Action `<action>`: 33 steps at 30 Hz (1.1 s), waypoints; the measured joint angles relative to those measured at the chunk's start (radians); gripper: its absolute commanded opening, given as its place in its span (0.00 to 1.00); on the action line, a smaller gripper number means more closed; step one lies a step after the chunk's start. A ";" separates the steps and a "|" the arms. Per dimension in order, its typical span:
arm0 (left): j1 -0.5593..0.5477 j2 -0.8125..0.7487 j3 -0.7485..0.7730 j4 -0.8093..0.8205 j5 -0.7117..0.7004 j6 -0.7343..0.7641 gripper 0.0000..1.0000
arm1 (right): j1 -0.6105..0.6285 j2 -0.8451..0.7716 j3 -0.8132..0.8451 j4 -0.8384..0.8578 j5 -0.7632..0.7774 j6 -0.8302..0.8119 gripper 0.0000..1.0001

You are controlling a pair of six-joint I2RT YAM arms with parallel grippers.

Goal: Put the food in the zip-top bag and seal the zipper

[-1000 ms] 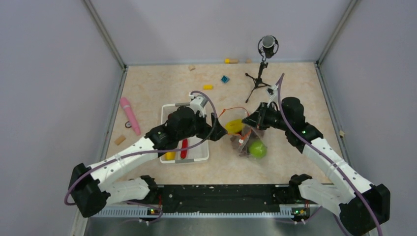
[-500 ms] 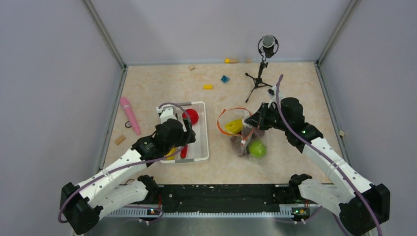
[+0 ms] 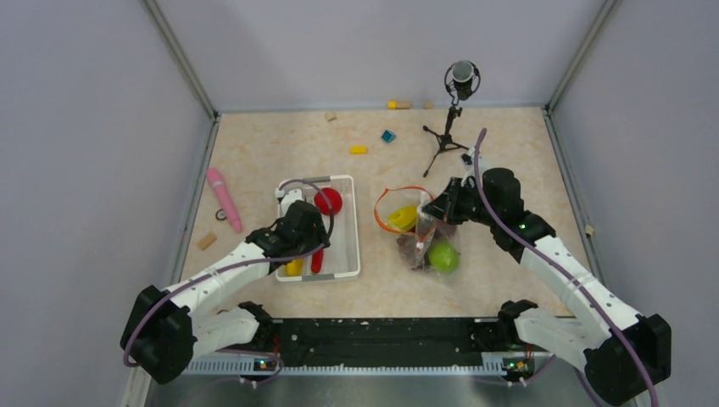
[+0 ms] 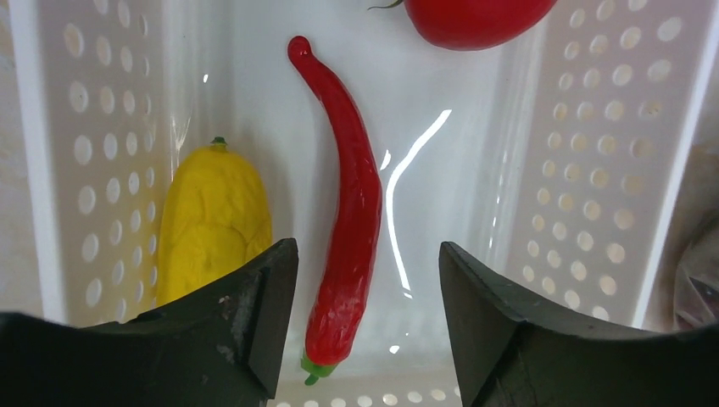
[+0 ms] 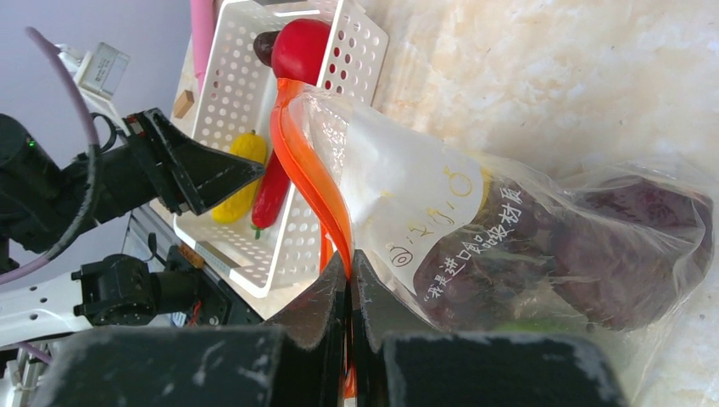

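The clear zip-top bag (image 3: 428, 242) lies right of the basket with its mouth held open; its orange-red zipper (image 3: 392, 195) loops upward. Inside are a green fruit (image 3: 443, 256), a yellow piece (image 3: 404, 217) and dark purple grapes (image 5: 627, 246). My right gripper (image 5: 348, 263) is shut on the zipper (image 5: 309, 174). My left gripper (image 4: 369, 292) is open, low in the white basket (image 3: 348, 254), its jaws either side of the red chili (image 4: 352, 220). A yellow piece (image 4: 212, 220) lies left of the chili and the red tomato (image 4: 475, 17) beyond it.
A pink stick (image 3: 224, 198) lies left of the basket. Small yellow (image 3: 359, 150) and blue (image 3: 387, 136) blocks and a microphone on a tripod (image 3: 449, 119) stand at the back. Walls close in the table on three sides.
My left gripper has drawn back from the bag's mouth to the basket and come down over the red chili. The yellow piece now lies in the bag. The right gripper still holds the zipper.
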 measured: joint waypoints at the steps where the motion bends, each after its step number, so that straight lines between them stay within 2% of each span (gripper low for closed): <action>1: 0.005 0.019 0.000 0.010 0.002 0.003 0.63 | 0.000 0.000 0.000 0.000 0.000 0.000 0.00; 4: 0.010 0.063 -0.001 0.025 0.001 0.006 0.59 | 0.000 0.000 0.000 0.000 0.000 -0.003 0.00; 6: 0.011 0.082 -0.002 0.031 0.001 0.006 0.53 | 0.000 0.001 0.000 0.000 0.000 -0.005 0.00; 13: 0.012 0.163 -0.003 0.064 0.001 0.008 0.46 | 0.000 0.007 0.000 0.000 0.001 -0.007 0.00; 16: 0.013 0.198 -0.003 0.076 0.001 0.008 0.39 | 0.000 0.008 0.000 0.000 0.001 -0.007 0.00; 20: 0.015 0.241 -0.003 0.084 0.001 0.006 0.25 | 0.000 0.008 0.000 0.000 0.004 -0.007 0.00; 25: 0.016 0.247 0.000 0.095 0.005 0.006 0.00 | 0.000 0.008 0.000 0.000 0.006 -0.008 0.00; 33: 0.016 0.216 0.045 0.048 0.028 0.010 0.00 | 0.000 0.008 0.000 0.000 0.006 -0.007 0.00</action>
